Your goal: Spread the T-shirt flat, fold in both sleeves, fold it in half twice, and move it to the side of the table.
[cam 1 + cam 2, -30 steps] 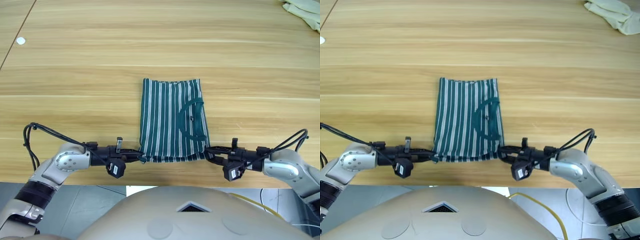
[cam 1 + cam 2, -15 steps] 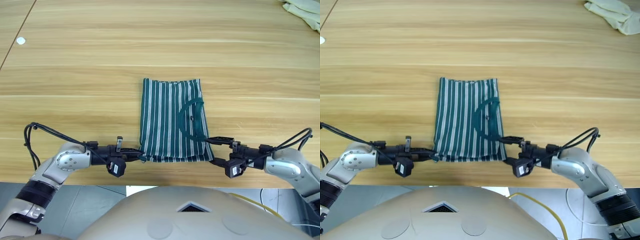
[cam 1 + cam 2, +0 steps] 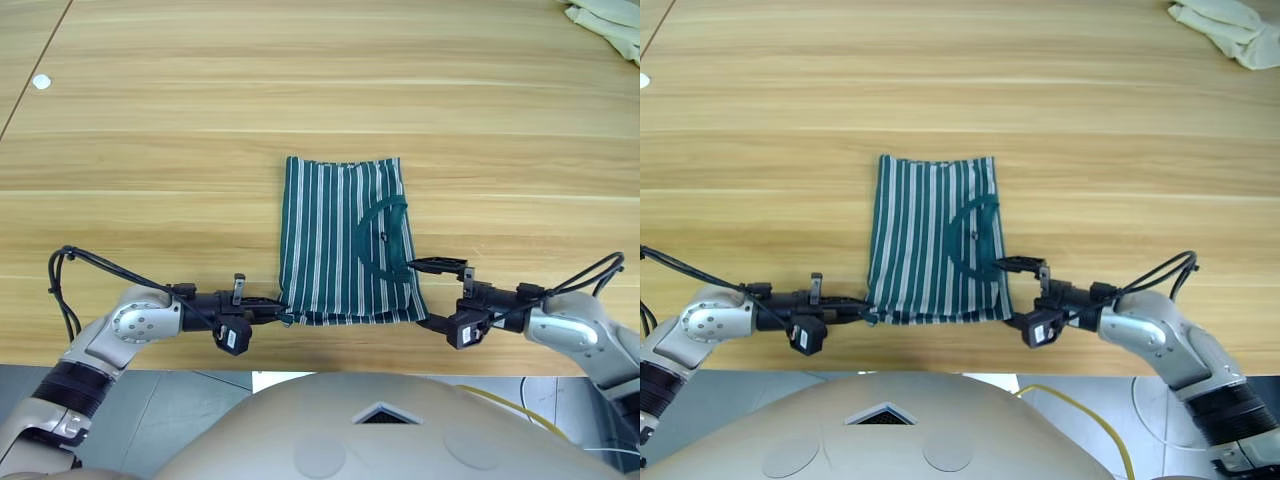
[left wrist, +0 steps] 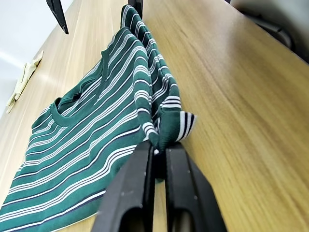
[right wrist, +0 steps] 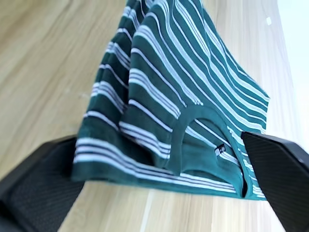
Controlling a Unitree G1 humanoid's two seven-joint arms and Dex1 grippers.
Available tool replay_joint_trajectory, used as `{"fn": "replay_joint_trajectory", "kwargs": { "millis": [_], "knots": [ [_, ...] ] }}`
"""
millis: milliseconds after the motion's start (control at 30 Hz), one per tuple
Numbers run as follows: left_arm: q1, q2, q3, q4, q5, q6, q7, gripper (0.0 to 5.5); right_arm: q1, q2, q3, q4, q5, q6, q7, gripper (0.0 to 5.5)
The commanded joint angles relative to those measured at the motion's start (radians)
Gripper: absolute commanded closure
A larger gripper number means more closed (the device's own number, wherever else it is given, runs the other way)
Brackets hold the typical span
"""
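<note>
The green T-shirt (image 3: 340, 240) with white stripes lies folded into a narrow rectangle, close to the table's front edge. My left gripper (image 3: 283, 310) is shut on its near left corner, and the pinched, bunched cloth shows between the fingers (image 4: 145, 179) in the left wrist view. At the near right corner my right gripper (image 3: 432, 293) is open wide. One finger (image 3: 437, 265) is raised over the shirt's edge and the other stays low by the table. The right wrist view has the shirt's corner (image 5: 159, 125) lying loose ahead of the spread fingers (image 5: 285, 169).
A cream cloth (image 3: 605, 22) lies at the table's far right corner, and a small white dot (image 3: 41, 82) sits at the far left. The wooden table's front edge (image 3: 330, 362) runs just below both grippers.
My right gripper has opened and let go of the shirt's near right corner, its upper finger swinging up. The left gripper and the shirt have stayed put.
</note>
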Motion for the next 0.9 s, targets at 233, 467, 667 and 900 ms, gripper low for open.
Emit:
{"fn": "replay_joint_trajectory", "kwargs": {
  "millis": [233, 467, 667, 900],
  "knots": [
    [0.002, 0.019, 0.000, -0.017, -0.016, -0.002, -0.004, 5.37, -0.017, 0.015, 0.067, 0.059, -0.083, 0.019, 0.029, 1.39],
    [-0.001, 0.018, 0.001, -0.018, -0.014, -0.001, -0.002, 5.37, 0.002, -0.009, 0.013, 0.049, -0.072, 0.015, 0.005, 2.60],
    [-0.010, 0.013, -0.001, -0.015, -0.015, -0.001, -0.003, 5.37, 0.001, -0.008, 0.007, 0.051, -0.078, 0.010, 0.004, 3.58],
    [-0.013, 0.013, -0.002, -0.021, -0.018, 0.001, -0.005, 5.37, -0.008, 0.003, 0.022, 0.046, -0.082, 0.004, 0.015, 4.70]
  ]
}}
